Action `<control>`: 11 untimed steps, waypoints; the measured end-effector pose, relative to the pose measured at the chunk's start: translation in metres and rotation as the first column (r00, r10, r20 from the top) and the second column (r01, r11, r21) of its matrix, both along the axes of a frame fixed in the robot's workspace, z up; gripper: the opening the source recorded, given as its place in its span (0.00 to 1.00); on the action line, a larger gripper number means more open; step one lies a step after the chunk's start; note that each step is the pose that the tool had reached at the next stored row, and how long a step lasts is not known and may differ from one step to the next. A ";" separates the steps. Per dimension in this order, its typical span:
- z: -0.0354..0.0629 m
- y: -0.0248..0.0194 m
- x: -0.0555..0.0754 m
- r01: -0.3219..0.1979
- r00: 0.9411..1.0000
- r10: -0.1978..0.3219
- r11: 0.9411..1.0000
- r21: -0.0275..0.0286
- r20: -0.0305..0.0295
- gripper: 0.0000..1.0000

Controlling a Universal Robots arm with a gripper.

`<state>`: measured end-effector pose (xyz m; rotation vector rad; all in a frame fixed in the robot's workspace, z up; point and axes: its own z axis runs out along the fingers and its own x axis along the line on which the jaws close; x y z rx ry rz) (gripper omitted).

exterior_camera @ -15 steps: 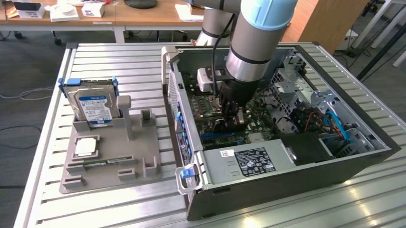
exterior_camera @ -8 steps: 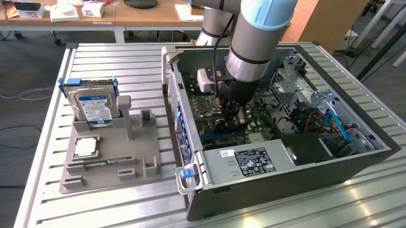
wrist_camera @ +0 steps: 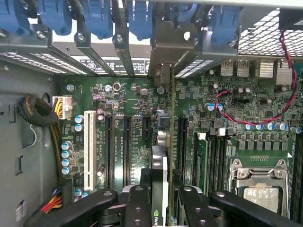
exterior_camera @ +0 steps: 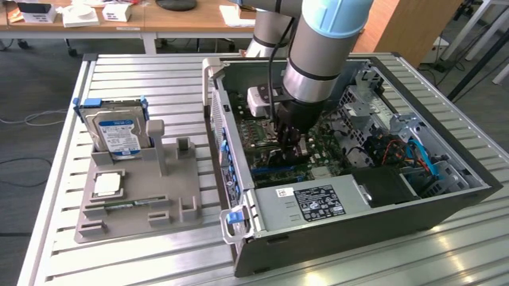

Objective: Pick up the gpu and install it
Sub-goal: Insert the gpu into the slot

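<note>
The gpu [wrist_camera: 160, 161] is a thin black card seen edge-on, standing upright over the green motherboard [wrist_camera: 128, 94] among its long expansion slots. Its metal bracket [wrist_camera: 163, 47] reaches the case's rear slot openings. My gripper [wrist_camera: 161, 196] is shut on the card, with a black finger [wrist_camera: 137, 201] on each side of it. In the exterior view my gripper [exterior_camera: 290, 146] is deep inside the open computer case [exterior_camera: 445, 202], just above the board. Whether the card's edge is seated in a slot I cannot tell.
A grey parts holder [exterior_camera: 159, 196] at the exterior view's left carries a silver hard drive [exterior_camera: 118, 134], a processor chip [exterior_camera: 107, 185] and a memory stick [exterior_camera: 119, 205]. Inside the case are the power supply [exterior_camera: 318, 202], the processor socket [wrist_camera: 258, 189], blue slot clips [wrist_camera: 99, 16] and red wires [wrist_camera: 227, 101].
</note>
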<state>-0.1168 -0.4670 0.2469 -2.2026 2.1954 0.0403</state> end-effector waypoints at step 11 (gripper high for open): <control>0.0000 0.0000 0.002 0.000 1.000 0.000 1.000 0.000 -0.001 0.27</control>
